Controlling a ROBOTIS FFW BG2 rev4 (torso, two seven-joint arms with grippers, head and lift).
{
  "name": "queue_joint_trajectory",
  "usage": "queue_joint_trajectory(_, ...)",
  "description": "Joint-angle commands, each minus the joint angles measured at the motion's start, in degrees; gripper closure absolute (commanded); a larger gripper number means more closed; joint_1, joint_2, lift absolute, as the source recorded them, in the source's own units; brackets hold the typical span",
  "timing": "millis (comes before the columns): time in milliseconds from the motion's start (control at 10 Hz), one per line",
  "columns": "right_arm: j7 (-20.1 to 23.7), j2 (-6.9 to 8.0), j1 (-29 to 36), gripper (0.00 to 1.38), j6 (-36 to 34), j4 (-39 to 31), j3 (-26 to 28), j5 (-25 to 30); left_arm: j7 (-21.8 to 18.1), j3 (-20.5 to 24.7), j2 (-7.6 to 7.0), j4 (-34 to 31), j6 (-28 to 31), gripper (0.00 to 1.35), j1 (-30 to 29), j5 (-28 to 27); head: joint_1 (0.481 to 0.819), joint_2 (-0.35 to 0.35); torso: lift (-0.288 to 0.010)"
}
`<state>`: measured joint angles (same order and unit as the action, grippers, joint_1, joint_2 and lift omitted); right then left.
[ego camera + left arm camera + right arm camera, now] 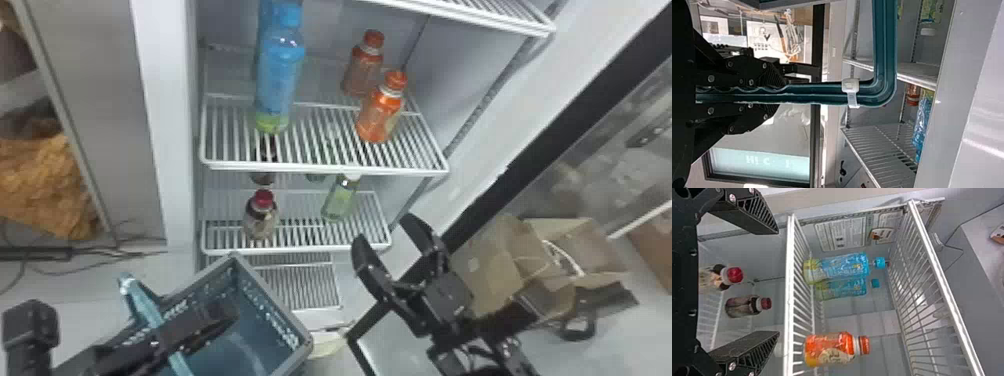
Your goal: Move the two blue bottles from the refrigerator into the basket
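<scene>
Two blue bottles stand upright, one behind the other, on the fridge's upper shelf; in the head view the front blue bottle (280, 75) partly hides the rear blue bottle (265, 25). The right wrist view has both, the front blue bottle (840, 268) and the rear blue bottle (844, 288). My right gripper (384, 232) is open and empty, below and right of the bottles; its own fingers (752, 213) are spread wide around the gripper's gap (777, 282). At lower left, my left gripper (200, 335) is shut on the handle of the teal basket (252, 295); the left gripper (781, 94) clamps that handle (817, 94).
Two orange bottles (381, 112) share the upper shelf (320, 165), to the right. Red-capped bottles (262, 215) and a green bottle (341, 200) are on the shelf below. Cardboard boxes (490, 265) lie right, beyond the dark-edged door.
</scene>
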<state>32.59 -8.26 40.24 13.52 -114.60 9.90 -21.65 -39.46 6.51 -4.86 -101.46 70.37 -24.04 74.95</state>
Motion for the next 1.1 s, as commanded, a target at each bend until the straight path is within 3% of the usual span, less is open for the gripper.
queue_joint_trajectory(0, 0.0, -0.18, -3.1, 0.13, -0.3, 1.2, -1.6, -0.1, 0.0, 0.0, 0.02, 0.0, -0.1, 1.2, 0.0, 0.0, 0.695, -0.35, -0.01)
queue_joint_trajectory(200, 0.0, -0.44, -6.6, 0.12, -1.1, 2.6, -3.4, -0.2, 0.0, 0.0, -0.07, 0.0, 0.1, 1.2, 0.1, 0.0, 0.695, -0.35, -0.01)
queue_joint_trajectory(1000, -0.2, -1.23, -21.5, 0.12, -8.7, 8.9, -8.3, 0.6, 0.0, 0.0, -0.15, 0.0, 0.1, 1.2, 0.3, 0.1, 0.695, -0.242, -0.01)
